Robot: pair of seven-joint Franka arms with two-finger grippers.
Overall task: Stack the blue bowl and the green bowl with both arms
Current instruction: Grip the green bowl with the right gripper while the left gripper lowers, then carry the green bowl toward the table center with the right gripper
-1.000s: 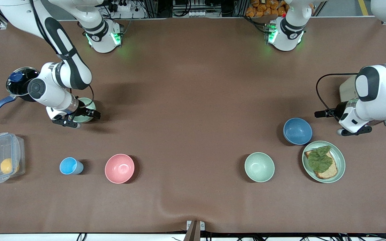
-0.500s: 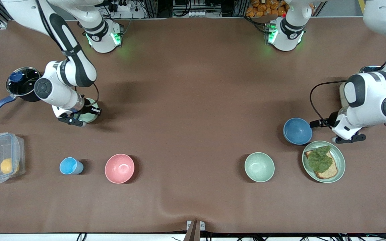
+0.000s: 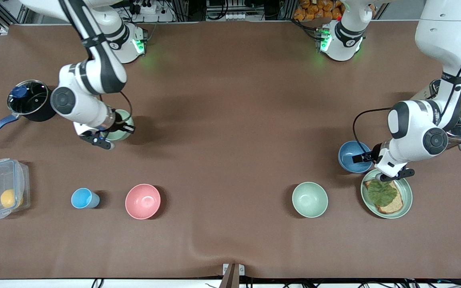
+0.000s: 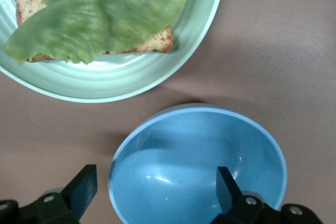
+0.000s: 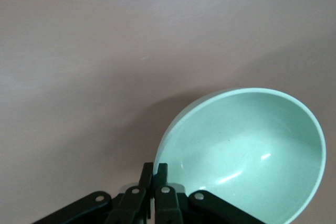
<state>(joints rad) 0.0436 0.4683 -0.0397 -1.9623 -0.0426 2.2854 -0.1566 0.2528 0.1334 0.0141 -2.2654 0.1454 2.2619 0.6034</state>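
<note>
- The blue bowl (image 3: 350, 157) sits on the counter (image 3: 230, 132), just beside the plate (image 3: 405, 200) of bread (image 3: 390, 206) and lettuce (image 3: 382, 193).
- A second bowl (image 3: 309, 199) lies near the plate, toward the right arm's end.
- The cup (image 3: 84, 198) stands between the lidded box (image 3: 1, 188) and a third bowl (image 3: 143, 201).

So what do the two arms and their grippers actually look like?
Both arms are glossy white with black joint bands and round grey joint caps. The left gripper and right gripper have black fingers. A black cable loops beside each wrist, and green lights glow on both bases.

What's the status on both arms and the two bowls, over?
Right gripper shut on green bowl rim, lifted. Left gripper open, straddling blue bowl rim. Plate of bread and lettuce close beside it.
</note>
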